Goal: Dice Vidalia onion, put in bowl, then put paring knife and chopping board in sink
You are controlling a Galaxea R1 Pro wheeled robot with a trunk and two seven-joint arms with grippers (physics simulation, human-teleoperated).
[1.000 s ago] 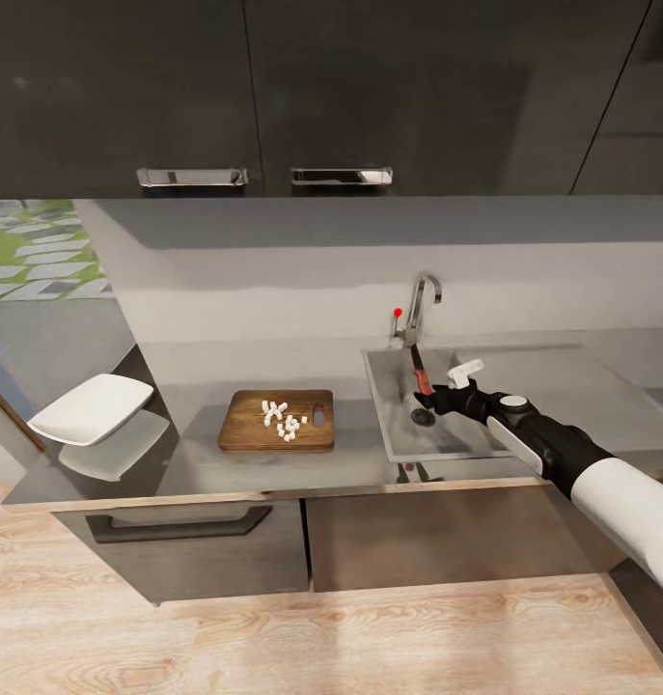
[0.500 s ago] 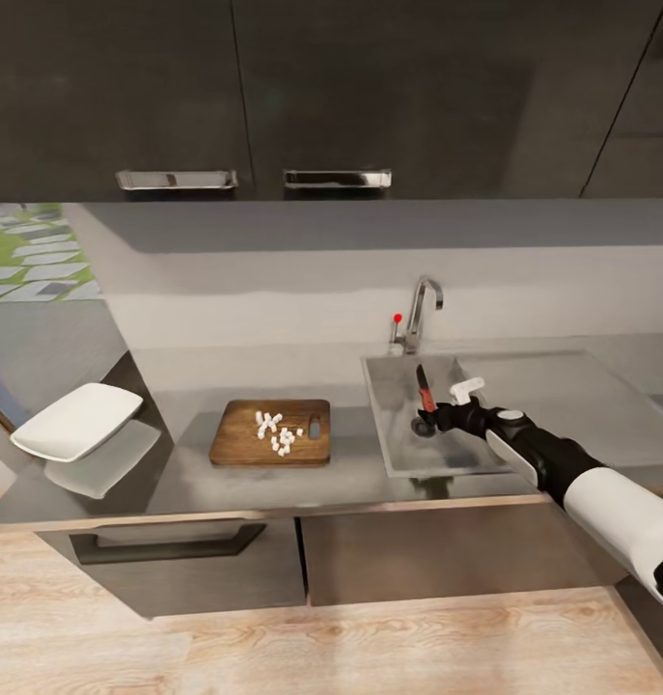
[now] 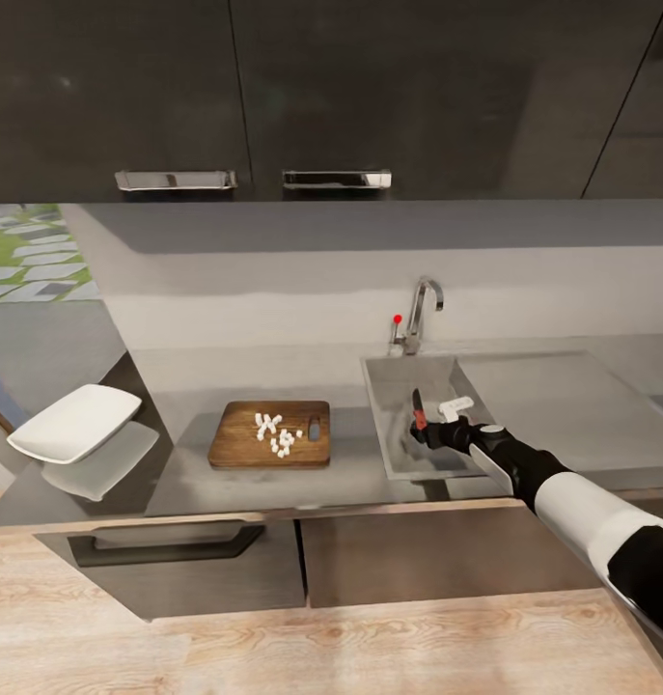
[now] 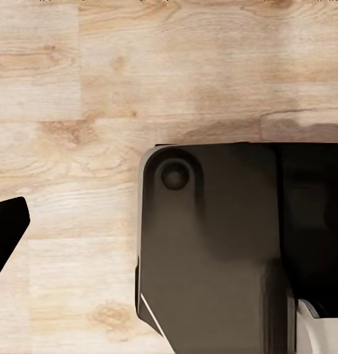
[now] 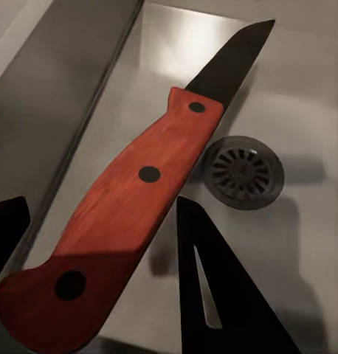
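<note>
My right gripper [image 3: 429, 429] is open around the paring knife [image 3: 419, 409], letting it go over the sink [image 3: 384, 386] near the basin's front. In the right wrist view the reddish handle [image 5: 132, 221] lies between my fingers [image 5: 221, 295], and the dark blade [image 5: 232, 63] points past the round drain [image 5: 243, 173]. The brown chopping board [image 3: 244, 439] lies on the countertop [image 3: 177, 386] left of the sink, with pale diced onion [image 3: 278, 433] scattered on it. At the counter's far left end sits the white bowl [image 3: 75, 422]. One left fingertip [image 4: 5, 236] shows above the wooden floor.
The chrome tap [image 3: 420, 311] with its red knob [image 3: 398, 318] stands behind the basin. A flat drainboard [image 3: 572, 396] extends to the right. Dark wall cabinets [image 3: 331, 97] hang overhead. Below the left wrist lies the robot's dark base [image 4: 213, 243].
The view shifted slightly at first. My right gripper has drawn the knife back from the middle of the basin toward its front edge. Board, onion bits and bowl stay put.
</note>
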